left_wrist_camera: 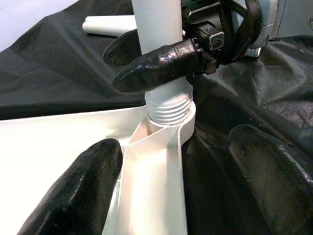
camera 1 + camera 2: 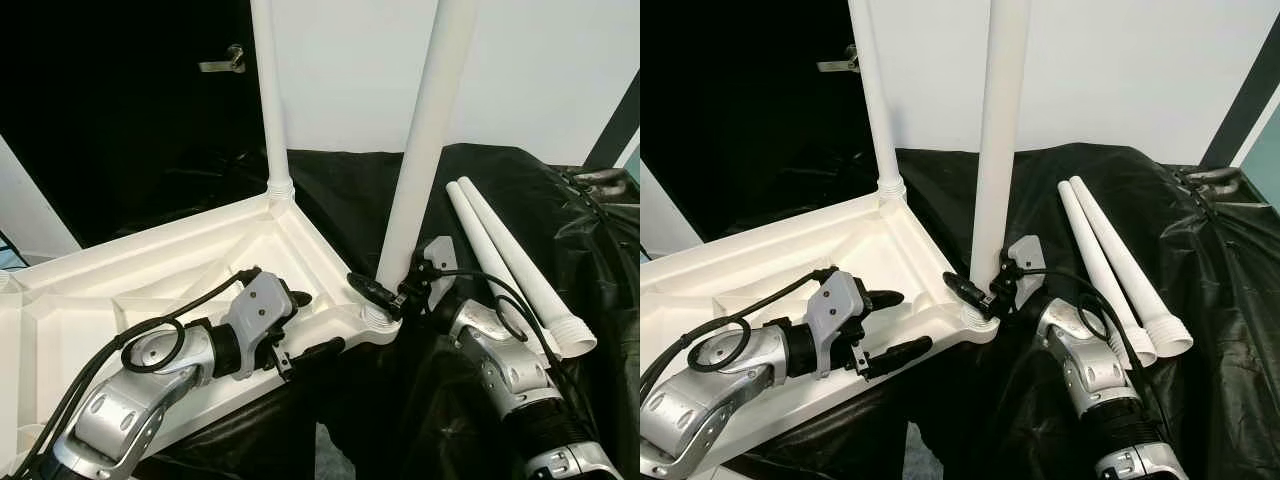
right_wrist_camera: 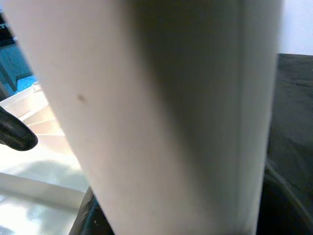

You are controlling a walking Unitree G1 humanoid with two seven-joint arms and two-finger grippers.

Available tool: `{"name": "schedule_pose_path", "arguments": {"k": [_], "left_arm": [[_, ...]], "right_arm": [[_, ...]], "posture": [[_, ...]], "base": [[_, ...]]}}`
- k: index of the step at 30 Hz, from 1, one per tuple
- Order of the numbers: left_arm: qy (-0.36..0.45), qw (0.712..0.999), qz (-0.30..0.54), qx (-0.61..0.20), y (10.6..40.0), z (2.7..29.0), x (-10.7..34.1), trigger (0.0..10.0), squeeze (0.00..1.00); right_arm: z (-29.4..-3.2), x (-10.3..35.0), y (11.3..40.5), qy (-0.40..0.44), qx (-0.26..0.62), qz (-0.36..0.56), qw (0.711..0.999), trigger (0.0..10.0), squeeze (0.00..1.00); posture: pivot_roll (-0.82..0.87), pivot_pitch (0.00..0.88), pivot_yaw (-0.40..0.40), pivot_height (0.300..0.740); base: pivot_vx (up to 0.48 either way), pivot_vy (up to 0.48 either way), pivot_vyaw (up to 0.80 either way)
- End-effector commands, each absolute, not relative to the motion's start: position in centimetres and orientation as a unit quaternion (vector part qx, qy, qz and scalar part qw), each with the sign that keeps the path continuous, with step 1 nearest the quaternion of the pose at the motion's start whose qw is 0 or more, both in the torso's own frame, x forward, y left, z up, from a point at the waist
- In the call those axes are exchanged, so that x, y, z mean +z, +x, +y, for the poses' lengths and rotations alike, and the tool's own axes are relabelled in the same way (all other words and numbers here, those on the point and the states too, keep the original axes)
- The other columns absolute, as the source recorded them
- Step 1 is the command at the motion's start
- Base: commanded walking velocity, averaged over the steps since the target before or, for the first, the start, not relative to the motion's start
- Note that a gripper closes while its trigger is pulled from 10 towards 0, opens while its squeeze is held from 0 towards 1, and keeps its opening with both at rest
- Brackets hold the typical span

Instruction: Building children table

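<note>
I'm screwing the second leg (image 2: 425,140) into the upturned top's (image 2: 150,270) near corner; right jaws (image 2: 392,292) grasp its base, left jaws (image 2: 305,325) released beside. Next: twist until threads vanish

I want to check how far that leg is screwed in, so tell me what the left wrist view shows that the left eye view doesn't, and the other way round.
Left wrist view alone: exposed screw threads at the leg's base, above the corner socket, so it looks not fully seated.

Left eye view alone: a far leg standing in the back corner, two loose legs lying on the black sheet, and the left gripper open at the upturned tabletop's edge.

Both: the right gripper clamped on the near leg just above its socket.
</note>
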State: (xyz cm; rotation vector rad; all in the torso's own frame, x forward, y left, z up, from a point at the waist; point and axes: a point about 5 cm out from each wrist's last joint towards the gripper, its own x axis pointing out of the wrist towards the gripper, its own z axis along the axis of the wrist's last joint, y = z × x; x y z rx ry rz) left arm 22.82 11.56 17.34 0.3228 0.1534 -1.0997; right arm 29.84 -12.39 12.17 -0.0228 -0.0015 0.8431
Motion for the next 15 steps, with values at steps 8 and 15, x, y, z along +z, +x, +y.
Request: {"name": "schedule_pose_path", "arguments": {"k": [8,15], "left_arm": [[0.157,0.834,0.07,-0.524,22.6,11.4,17.6,10.0,0.0],[0.155,0.837,0.065,-0.522,22.7,10.9,17.6,10.0,0.0]], "right_arm": [[-13.0,7.8,28.7,-0.038,0.318,0.088,0.943,10.0,0.0],[-11.4,9.1,28.9,-0.015,0.153,0.028,0.988,10.0,0.0]], "posture": [[0.12,0.0,0.03,0.74],[0.11,0.0,0.025,0.74]], "base": [[0.0,0.0,0.0],[0.0,0.0,0.0]]}}
